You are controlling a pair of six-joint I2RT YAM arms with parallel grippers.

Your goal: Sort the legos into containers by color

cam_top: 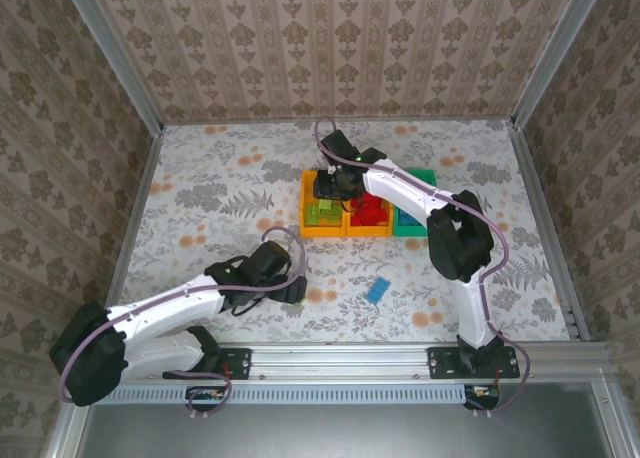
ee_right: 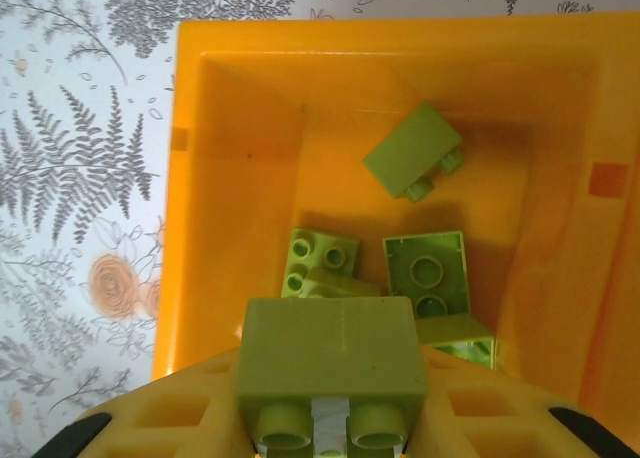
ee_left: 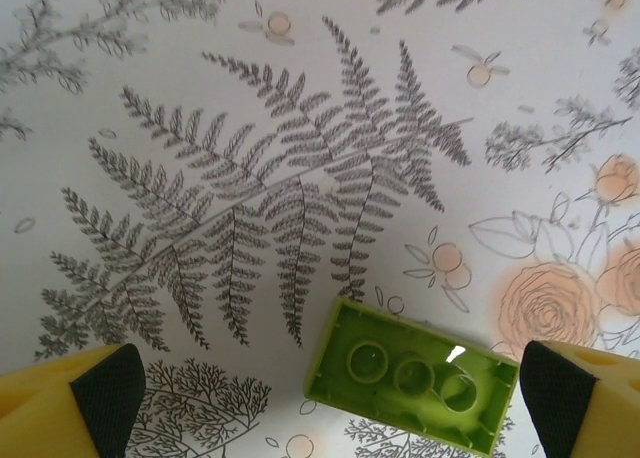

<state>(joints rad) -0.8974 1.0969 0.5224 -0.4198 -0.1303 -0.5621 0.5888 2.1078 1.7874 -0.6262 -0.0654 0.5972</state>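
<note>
Table (cam_top: 200,198): three bins in a row mid-field, touching side to side. Left yellow bin (cam_top: 307,216) had lime bricks (ee_right: 425,273) on its floor, middle yellow bin (cam_top: 368,231) had red bricks (cam_top: 368,213), and the green bin (cam_top: 410,230) was partly hidden by the right arm.

Right gripper (cam_top: 332,185) hung directly over the left yellow bin. Jaws were narrow, with the held lime brick (ee_right: 328,353) between them, studs toward the wrist camera. The bin opening lay straight below, so the drop looked lined up with the matching colour.

Left gripper (ee_left: 332,388) was low over the table near its own base, jaws wide, nothing held. The loose lime brick (ee_left: 412,386) lay hollow side up on the cloth between the pads (ee_left: 100,393), off-centre toward the right-hand pad. Its long axis ran roughly along the line from pad to pad, slightly skewed. My read: closing as-is would pinch the short ends, so a small shift toward the brick or a wrist turn would square it up.

Blue brick (cam_top: 377,290) lay alone on the table between the two arm bases, well apart from the bins. The left gripper was the nearer one.
</note>
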